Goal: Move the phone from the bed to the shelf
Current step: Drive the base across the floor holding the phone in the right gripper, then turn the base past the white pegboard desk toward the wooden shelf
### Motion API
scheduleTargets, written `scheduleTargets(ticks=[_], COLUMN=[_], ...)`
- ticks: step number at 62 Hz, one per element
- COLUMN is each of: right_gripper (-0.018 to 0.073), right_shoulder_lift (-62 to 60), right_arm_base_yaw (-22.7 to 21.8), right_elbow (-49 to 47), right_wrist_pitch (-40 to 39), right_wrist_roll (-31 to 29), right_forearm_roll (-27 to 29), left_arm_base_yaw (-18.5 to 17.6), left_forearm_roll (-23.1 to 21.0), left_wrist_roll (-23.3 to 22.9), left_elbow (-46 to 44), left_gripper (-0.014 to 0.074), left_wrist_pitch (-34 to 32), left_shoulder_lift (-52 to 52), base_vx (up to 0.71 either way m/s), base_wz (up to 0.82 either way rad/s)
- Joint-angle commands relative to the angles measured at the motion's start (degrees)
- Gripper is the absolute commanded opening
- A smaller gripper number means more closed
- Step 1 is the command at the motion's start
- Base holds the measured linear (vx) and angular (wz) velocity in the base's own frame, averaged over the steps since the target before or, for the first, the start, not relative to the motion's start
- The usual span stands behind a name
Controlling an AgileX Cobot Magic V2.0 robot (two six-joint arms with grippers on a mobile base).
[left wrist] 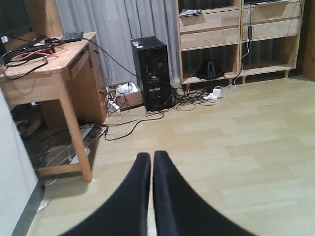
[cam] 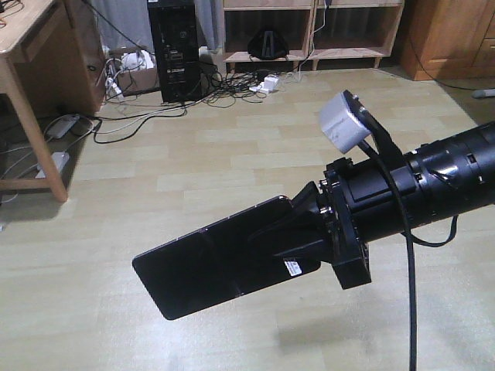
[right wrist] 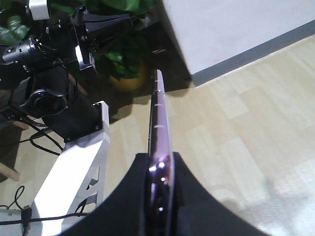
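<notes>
1. The floor (cam: 232,154), of pale wood planks, is seen below and beyond both grippers.
2. The shelf (cam: 340,52) is located at the far side of the room, well apart from the right gripper (cam: 290,232). In the left wrist view it is seen far ahead and to the right of the left gripper (left wrist: 151,167).
3. The counter (cam: 23,35) is located far to the left of the right gripper. In the left wrist view it is seen ahead and to the left of the left gripper.
4. A black tower (cam: 176,46) is positioned between counter and shelf, with loose cables (cam: 232,89) spread on the floor around its base.
5. The right arm (cam: 456,174) enters from the right. A grey camera (cam: 344,122) is mounted just behind the gripper.
6. The phone (cam: 209,267) is grasped at one end by the right gripper and is held in the air above the floor. The free end projects forward from the gripper, clear of every surface. In the right wrist view the phone is seen edge-on, clamped between the fingers (right wrist: 197,206).
7. The left gripper is clenched and nothing is seen in its grasp. Only a thin slit is visible between its fingers (left wrist: 133,191).
8. A white sticker (cam: 293,267) is fixed on the phone, just beside the right gripper.
</notes>
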Motion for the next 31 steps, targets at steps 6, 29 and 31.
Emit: scheduleTargets(ticks=[6,29,31], right_gripper=[-0.0002,-0.0002,-0.0002], right_shoulder_lift=[-2.0,-2.0,-2.0], right_arm_base_yaw=[-0.1,-0.1,-0.1], right_elbow=[-1.4,-1.4,-1.4], right_wrist_pitch=[4.5,4.5,4.5], right_wrist_roll=[-0.4,-0.4,-0.4], right_forearm_roll=[4.9,4.9,4.9], left_arm_base_yaw=[-0.2,-0.2,-0.2], left_forearm_roll=[-0.5,-0.5,-0.5], left_wrist_roll=[-0.3,-0.3,-0.3], left_elbow=[-1.2,-1.2,-1.2], left_gripper=[0.0001,0.0001,0.0001], left_wrist_pitch=[-4.1,-4.1,-4.1], left_shoulder_lift=[-0.8,-0.8,-0.8], base_vx=[0.37,0.36,0.36], base_wz=[-0.08,-0.11,-0.17])
